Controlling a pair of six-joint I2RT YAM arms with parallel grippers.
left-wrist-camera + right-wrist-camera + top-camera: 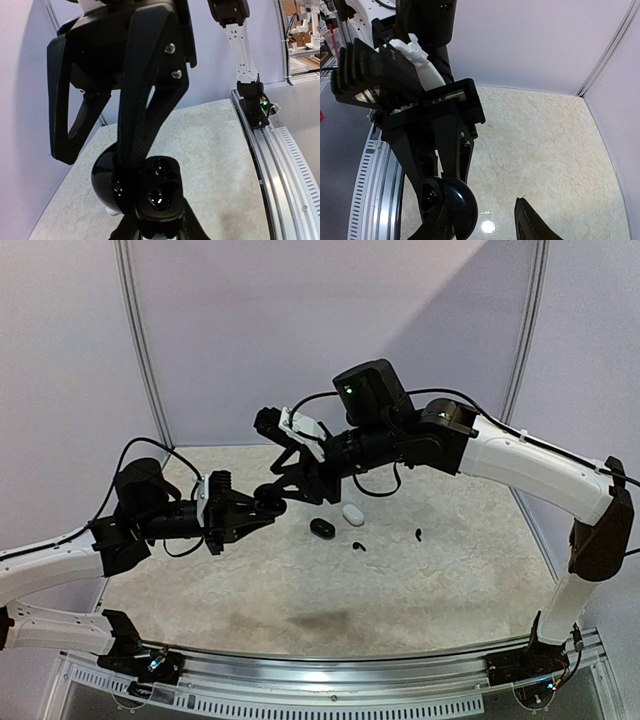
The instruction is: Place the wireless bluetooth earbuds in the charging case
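- My left jaws are clamped on the open black charging case and hold it in the air above the table.
- My right jaws are apart, with 1 finger close against the case's domed lid. I see nothing pinched between them.
- 2 loose black earbuds lie on the table, well to the right of the held case and near a white oval case.
- I judge the buds light, hard, glossy and apt to squirt out. Pinch one across the bean-like body and leave the stem free.
- Only the top view shows the buds.
- Only the wrist views show the case's wells, and I cannot tell whether they are filled.
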